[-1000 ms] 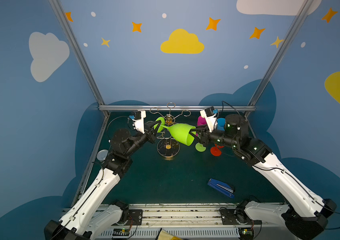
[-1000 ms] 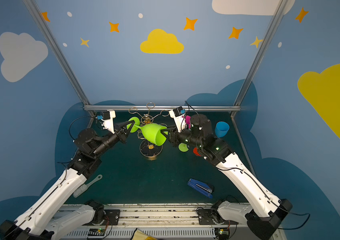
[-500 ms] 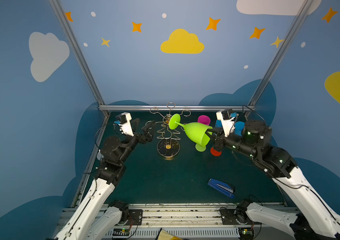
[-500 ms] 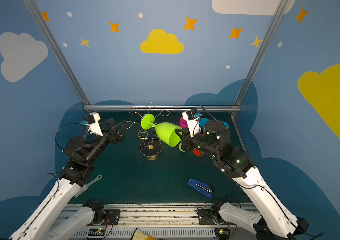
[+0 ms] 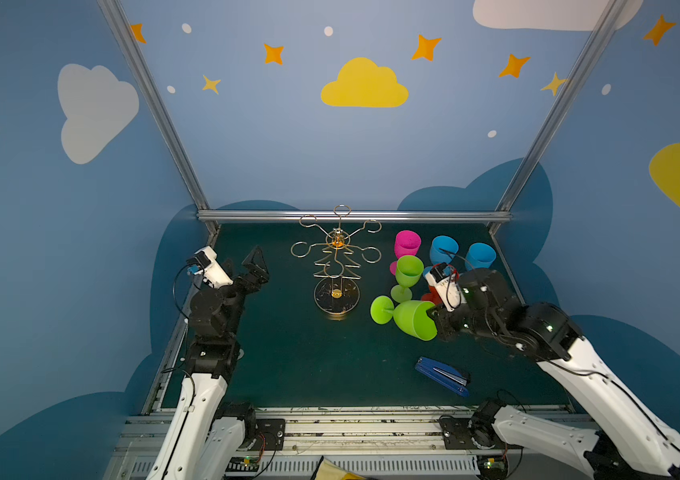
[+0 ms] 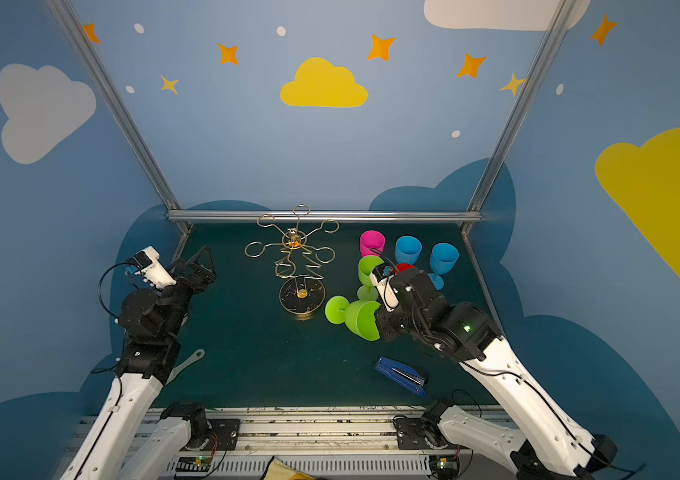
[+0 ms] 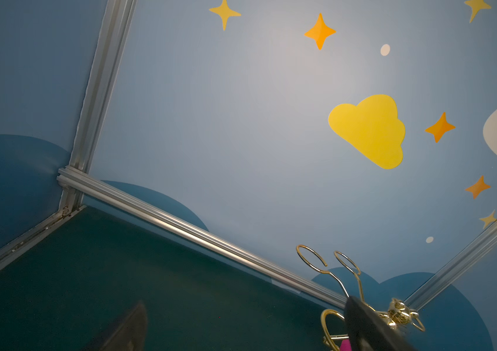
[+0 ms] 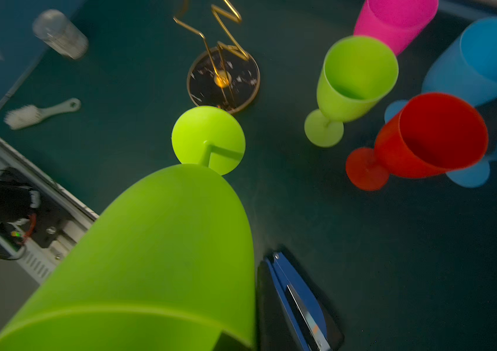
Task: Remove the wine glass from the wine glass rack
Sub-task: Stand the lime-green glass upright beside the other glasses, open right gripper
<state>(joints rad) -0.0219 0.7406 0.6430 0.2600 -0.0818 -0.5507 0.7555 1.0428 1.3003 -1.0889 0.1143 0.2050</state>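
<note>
Clock centred on rack (image 5: 336, 266), 12 = back wall. Standing glasses (image 5: 407, 243) bunched at 3. Sideways glass (image 5: 413, 320) at 4, foot toward rack base, bowl in right gripper (image 5: 433, 318). Stapler (image 5: 442, 376) at 5, nearer front. Brush (image 6: 188, 363) at 8, beside left arm. Left gripper (image 5: 257, 266) at 9, well apart.

The wine glass rack (image 7: 397, 311) is cut off by the left wrist view's edge.
</note>
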